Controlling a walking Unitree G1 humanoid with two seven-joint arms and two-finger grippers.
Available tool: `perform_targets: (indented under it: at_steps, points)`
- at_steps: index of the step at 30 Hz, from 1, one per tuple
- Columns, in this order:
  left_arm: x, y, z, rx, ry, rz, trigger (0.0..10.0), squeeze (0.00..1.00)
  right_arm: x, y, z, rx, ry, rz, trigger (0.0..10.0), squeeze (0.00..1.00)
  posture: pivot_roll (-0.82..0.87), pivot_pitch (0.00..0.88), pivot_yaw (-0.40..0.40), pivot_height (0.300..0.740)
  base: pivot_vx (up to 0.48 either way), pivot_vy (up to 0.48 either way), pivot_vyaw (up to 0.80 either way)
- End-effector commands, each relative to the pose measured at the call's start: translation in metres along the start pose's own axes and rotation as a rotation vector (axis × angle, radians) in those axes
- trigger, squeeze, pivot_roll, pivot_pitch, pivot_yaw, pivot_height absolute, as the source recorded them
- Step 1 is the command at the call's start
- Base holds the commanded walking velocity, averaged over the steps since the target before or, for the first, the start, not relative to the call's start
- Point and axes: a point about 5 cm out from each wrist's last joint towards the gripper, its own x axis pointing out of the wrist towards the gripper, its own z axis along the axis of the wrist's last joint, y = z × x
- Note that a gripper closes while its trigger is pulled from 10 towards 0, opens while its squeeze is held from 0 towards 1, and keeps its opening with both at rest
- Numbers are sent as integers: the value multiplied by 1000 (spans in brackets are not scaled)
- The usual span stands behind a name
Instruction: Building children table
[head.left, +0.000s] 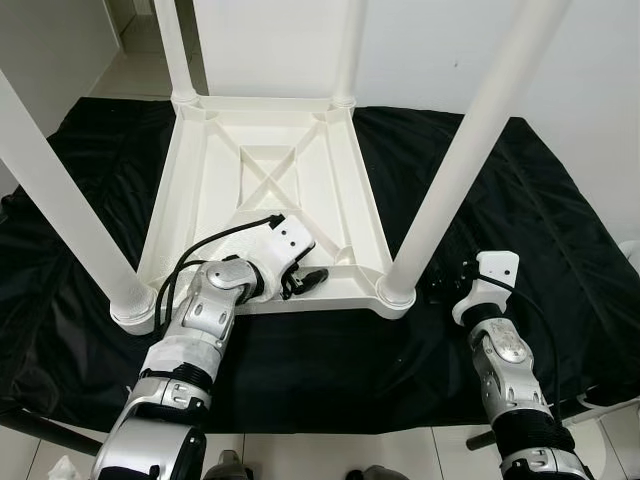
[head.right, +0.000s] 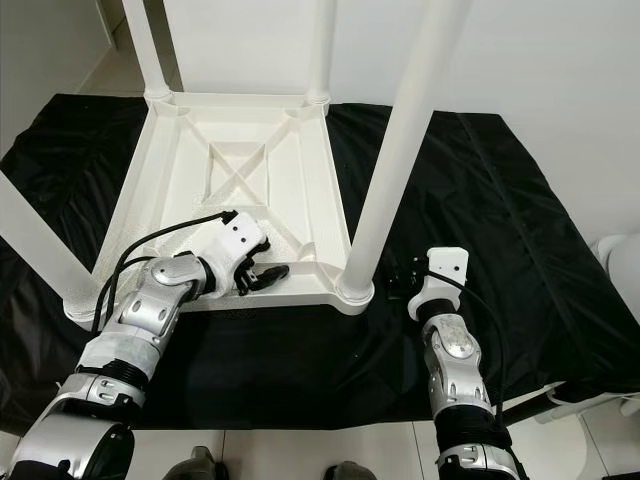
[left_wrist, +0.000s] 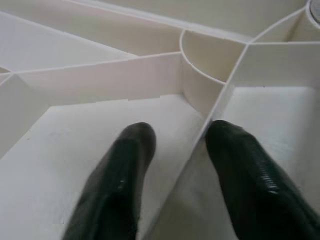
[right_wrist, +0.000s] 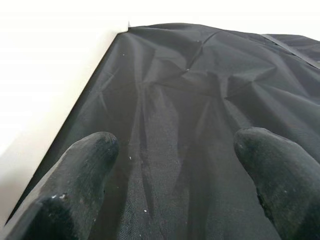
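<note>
Left eye view surroundings: black cloth (head.left: 520, 200) under upturned white table (head.left: 270, 180), four legs up.
Left gripper (head.left: 312, 279): fingers apart, straddling rib.
Right gripper (head.right: 397, 275): spread wide, holding nothing.

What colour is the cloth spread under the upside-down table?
Plain black cloth; the table on it is white. Best seen in the left eye view.

Upturned white table (head.left: 265, 170) on black cloth (head.left: 520, 200); left end effector (head.left: 310, 281) inside frame.

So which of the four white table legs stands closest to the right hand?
The near-right white plastic leg, its socket corner beside the right hand; the others stand further left or behind.
</note>
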Motion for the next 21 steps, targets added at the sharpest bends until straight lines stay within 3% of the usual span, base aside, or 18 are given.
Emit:
perform_targets:
  at_steps: [1,11,21]
  points:
    - [-5,19,-1,17,30,245,0,0,-2,-3,-2,10,12,-18,10000,0,27,18,-8,740,0,0,0]
    - [-10,22,-5,36,65,223,0,0,-2,-1,-3,14,16,-21,10000,0,33,20,-5,740,0,0,0]
    - [-26,39,-14,57,116,252,0,0,-1,0,-4,15,18,-20,10000,0,42,22,-7,740,0,0,0]
